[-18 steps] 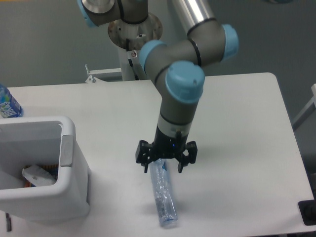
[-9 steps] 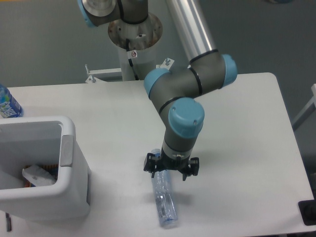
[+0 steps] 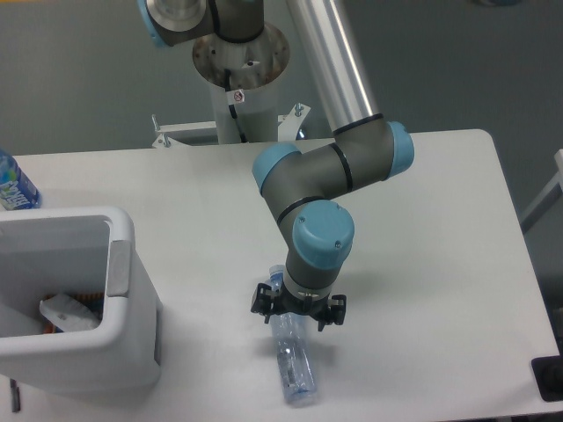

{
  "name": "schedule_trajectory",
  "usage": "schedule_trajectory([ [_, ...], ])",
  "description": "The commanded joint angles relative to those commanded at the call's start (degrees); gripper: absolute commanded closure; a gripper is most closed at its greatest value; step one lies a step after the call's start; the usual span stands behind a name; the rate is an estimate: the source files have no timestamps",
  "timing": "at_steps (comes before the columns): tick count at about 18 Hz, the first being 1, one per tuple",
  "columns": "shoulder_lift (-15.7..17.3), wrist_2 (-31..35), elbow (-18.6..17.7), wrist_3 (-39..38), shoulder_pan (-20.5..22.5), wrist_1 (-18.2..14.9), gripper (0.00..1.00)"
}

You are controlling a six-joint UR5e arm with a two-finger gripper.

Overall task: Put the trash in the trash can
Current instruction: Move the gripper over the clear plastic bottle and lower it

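A crushed clear plastic bottle (image 3: 293, 362), one piece of the trash, lies on the white table near the front edge, pointing toward the camera. My gripper (image 3: 296, 316) stands low over its far end, fingers spread on either side of the bottle and open. The white trash can (image 3: 119, 264) sits at the front left. A crumpled clear-and-white wrapper (image 3: 67, 314) lies inside it.
An uncrushed bottle with a bright blue label (image 3: 13, 189) stands at the far left edge of the table. The arm's base column (image 3: 239, 61) rises behind the table. A dark object (image 3: 550, 378) sits at the lower right corner.
The gripper has come straight down, from above the bottle to straddling its far end near the table. The bottle has not moved.
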Motion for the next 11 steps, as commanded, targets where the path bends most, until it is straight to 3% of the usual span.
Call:
schedule_trajectory([
  [11,-1.1,0.1,-1.1,-0.1,-1.5,0.8,0.00],
])
